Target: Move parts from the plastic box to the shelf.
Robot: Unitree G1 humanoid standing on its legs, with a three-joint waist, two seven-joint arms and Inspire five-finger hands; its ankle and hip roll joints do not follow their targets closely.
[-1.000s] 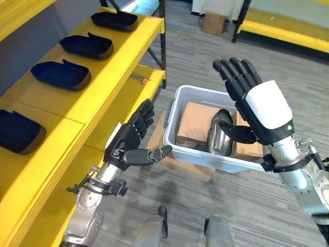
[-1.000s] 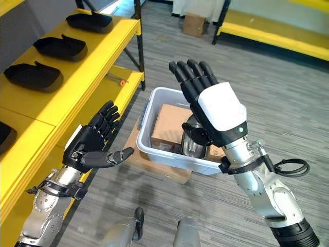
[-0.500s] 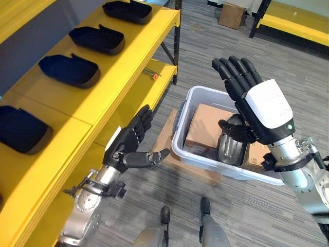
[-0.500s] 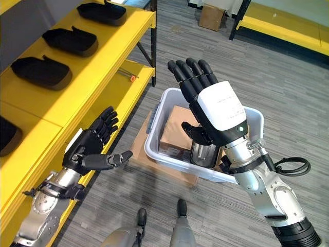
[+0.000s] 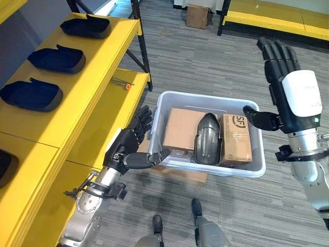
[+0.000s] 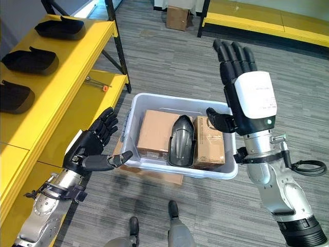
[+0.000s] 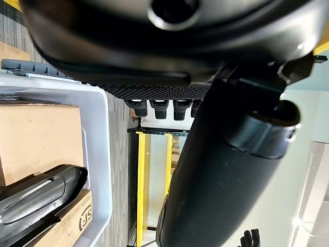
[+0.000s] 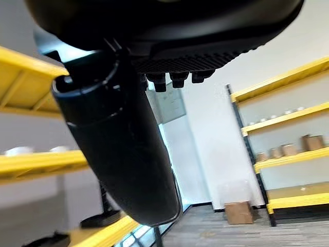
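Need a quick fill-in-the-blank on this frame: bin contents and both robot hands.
1. The dark grey part lies in the plastic box between two ____ boxes.
2. The left robot hand is open beside the box, holding ____.
3. The right robot hand is raised with its fingers ____.
4. Black parts already lie on the ____ shelf.

Missing: cardboard; nothing; straight; yellow
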